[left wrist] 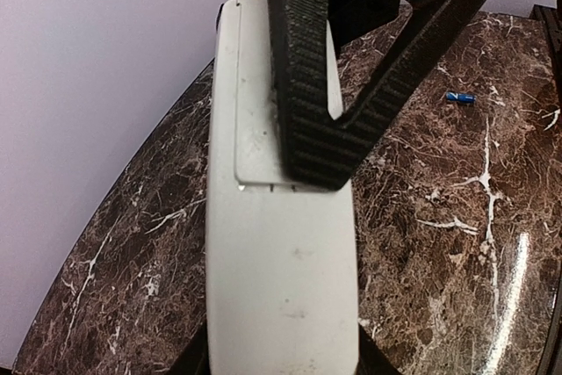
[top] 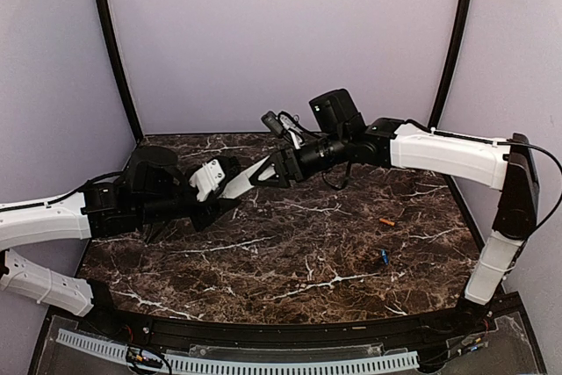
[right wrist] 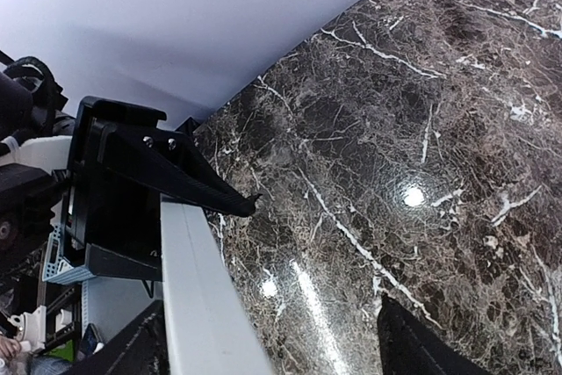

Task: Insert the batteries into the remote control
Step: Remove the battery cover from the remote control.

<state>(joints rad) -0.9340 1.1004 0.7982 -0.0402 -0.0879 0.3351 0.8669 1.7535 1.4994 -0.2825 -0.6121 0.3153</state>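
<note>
Both grippers meet on the slim white plastic remote control (top: 244, 178): left gripper (top: 213, 189) clamps it, right gripper (left wrist: 303, 103) presses its back cover; cover removal seems underway, orange battery (top: 385, 221) and blue battery (top: 384, 256) waiting.

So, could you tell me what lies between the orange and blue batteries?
Only bare marble table between orange battery and blue battery, seen in the top view.
</note>
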